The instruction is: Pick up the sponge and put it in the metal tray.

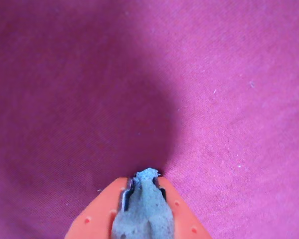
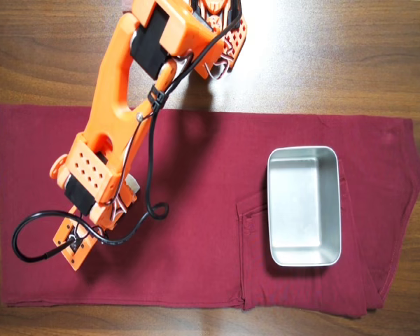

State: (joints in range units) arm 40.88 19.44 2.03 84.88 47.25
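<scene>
In the wrist view my orange gripper [image 1: 147,175] comes in from the bottom edge and is shut on the sponge [image 1: 143,211], a pale grey rough block squeezed between the jaws, its tip poking out past them. It hangs over the magenta cloth [image 1: 139,74] and casts a dark shadow. In the overhead view the arm [image 2: 98,168] covers the gripper over the cloth's left part. A small pale bit [image 2: 131,185] shows at the wrist's right edge; I cannot tell if it is the sponge. The shiny metal tray [image 2: 302,210] lies empty at the right, well apart from the arm.
The dark red cloth [image 2: 196,210] covers most of a wooden table [image 2: 336,56]. A black cable [image 2: 35,234] loops out to the left of the wrist. The arm's base [image 2: 210,28] stands at the top edge.
</scene>
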